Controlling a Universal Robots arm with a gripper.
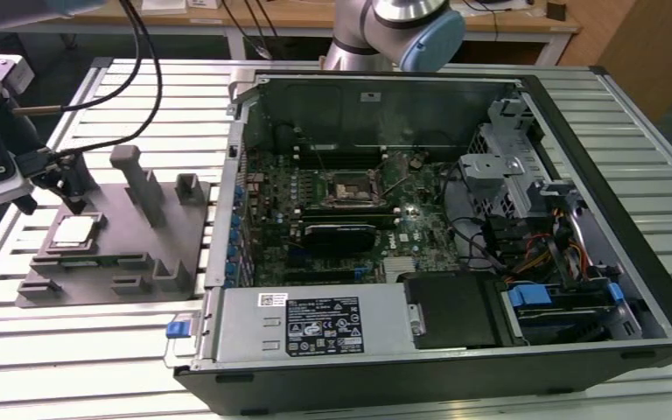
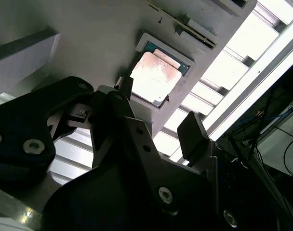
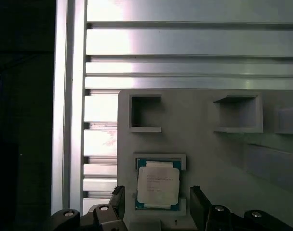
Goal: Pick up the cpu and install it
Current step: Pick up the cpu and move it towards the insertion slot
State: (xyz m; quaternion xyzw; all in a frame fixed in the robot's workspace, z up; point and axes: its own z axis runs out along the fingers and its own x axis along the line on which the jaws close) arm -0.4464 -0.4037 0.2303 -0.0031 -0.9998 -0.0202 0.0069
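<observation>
Down at nine o'clock from the open computer case point(image 1: 383, 101), in the exterior view, cradles the cpu point(image 1: 74, 231) flat in a square pocket of the grey holder point(image 1: 108, 262), silvery top up. Hangs close over it with the gripper point(image 3: 157, 195) released, dark fingers point(image 3: 199, 207) spread to either side of the pocket, clear of the chip and grasping nothing. Shows the socket frame point(image 1: 346, 190) inside the case at three o'clock from the holder.
</observation>
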